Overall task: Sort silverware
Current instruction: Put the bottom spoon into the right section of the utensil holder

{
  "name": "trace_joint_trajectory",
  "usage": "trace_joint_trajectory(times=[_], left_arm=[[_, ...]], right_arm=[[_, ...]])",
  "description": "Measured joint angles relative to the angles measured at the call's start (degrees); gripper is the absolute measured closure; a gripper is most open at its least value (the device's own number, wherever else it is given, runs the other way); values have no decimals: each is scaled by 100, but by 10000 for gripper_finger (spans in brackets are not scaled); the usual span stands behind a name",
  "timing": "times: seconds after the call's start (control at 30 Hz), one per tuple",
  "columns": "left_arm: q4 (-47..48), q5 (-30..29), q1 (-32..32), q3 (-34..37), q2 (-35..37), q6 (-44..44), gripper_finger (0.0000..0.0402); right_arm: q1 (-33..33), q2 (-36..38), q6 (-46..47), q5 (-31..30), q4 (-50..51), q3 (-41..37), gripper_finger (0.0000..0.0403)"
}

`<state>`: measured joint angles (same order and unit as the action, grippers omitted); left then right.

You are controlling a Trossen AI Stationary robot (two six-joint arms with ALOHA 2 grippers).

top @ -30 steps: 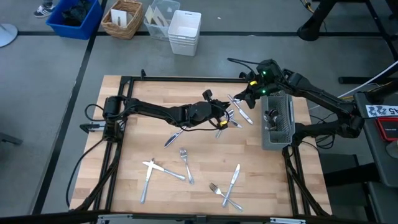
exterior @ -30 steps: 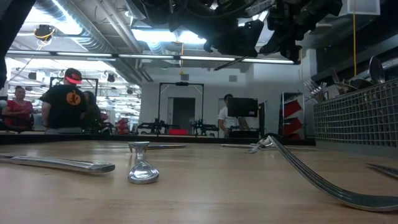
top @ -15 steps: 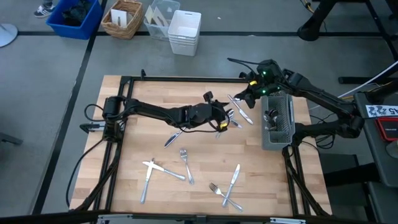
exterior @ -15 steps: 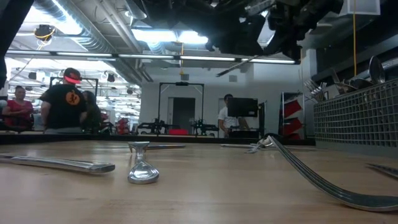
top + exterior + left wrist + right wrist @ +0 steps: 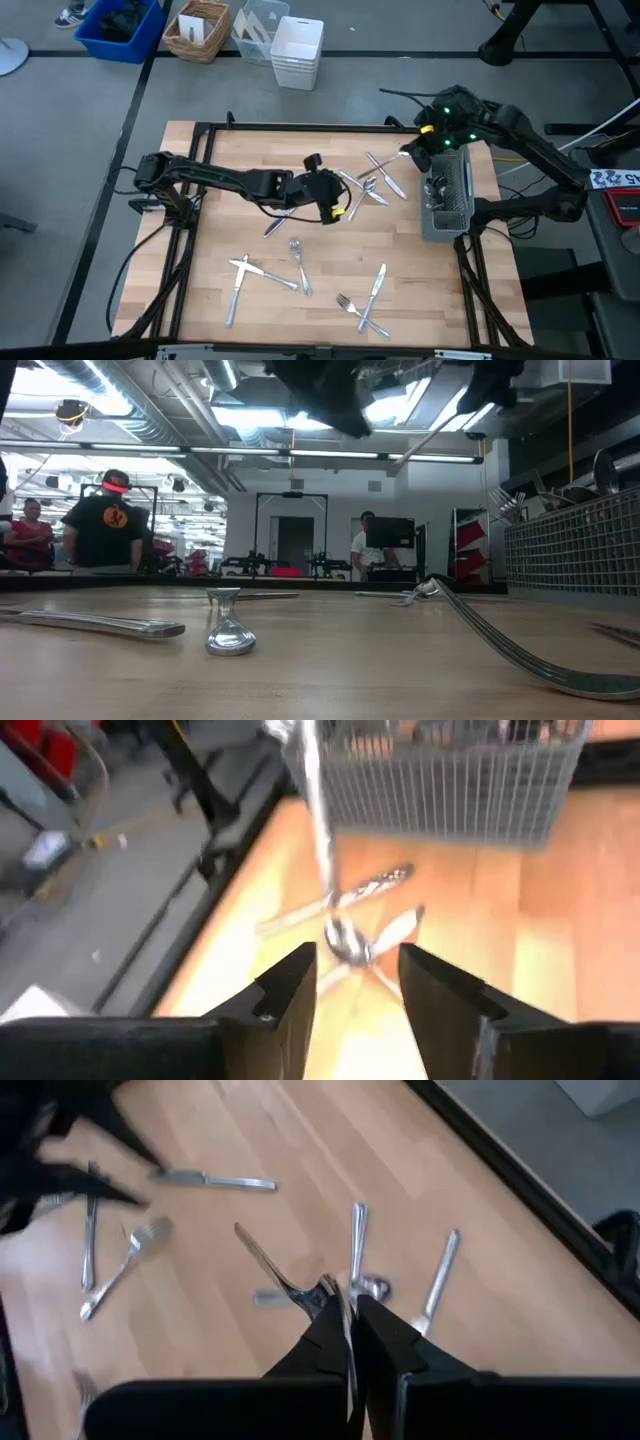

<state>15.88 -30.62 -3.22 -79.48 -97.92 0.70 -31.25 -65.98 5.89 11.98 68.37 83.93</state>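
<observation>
The silverware lies scattered on the wooden table (image 5: 210, 300): a cluster (image 5: 375, 182) near the caddy, a knife (image 5: 280, 222), a fork (image 5: 300, 265) and crossed pieces (image 5: 365, 300) near the front. My right gripper (image 5: 410, 152) (image 5: 350, 1295), beside the caddy's far end, is shut on one slim silver piece (image 5: 275, 1265) (image 5: 440, 428); which kind I cannot tell. My left gripper (image 5: 342, 198) (image 5: 357, 965) hovers open left of the cluster, with nothing between its fingers. My right gripper pinches the slim piece between its two fingers, which slant down from the table's far right. The piece runs along the fingers and sticks out past the tips (image 5: 318, 1288). It is lifted clear of the table, slanting in the air.
The dark wire-mesh caddy (image 5: 445, 200) (image 5: 450, 770) stands at the table's right edge with several pieces in it. Black frame rails (image 5: 300, 127) run around the table. Bins and baskets (image 5: 295, 50) sit on the floor beyond the far edge. People (image 5: 105, 520) stand in the room behind.
My left gripper has drawn back from the cluster toward the table's left edge. My right gripper has risen and shifted toward the right edge, carrying the slim piece up with it.
</observation>
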Motion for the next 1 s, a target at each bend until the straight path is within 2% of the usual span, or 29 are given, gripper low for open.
trace_joint_trajectory(times=[0.13, 0.27, 0.37, 0.67, 1.0], left_arm=[[674, -1, 25, 75, 12, -487, 267], [774, 9, 69, 370, 9, -696, 267], [740, 16, 94, 575, 9, -847, 269], [749, 21, 139, 807, 7, -1319, 270], [749, 21, 138, 807, 7, -1267, 270]], right_arm=[[427, 0, 337, -495, 803, 524, 393], [879, 2, 785, -1384, 1697, 909, 392], [1175, 5, 1179, -1797, 2206, 1034, 393], [1640, 37, 1393, -1406, 2158, 1100, 392], [2035, 50, 2081, -896, 2163, 1100, 393]])
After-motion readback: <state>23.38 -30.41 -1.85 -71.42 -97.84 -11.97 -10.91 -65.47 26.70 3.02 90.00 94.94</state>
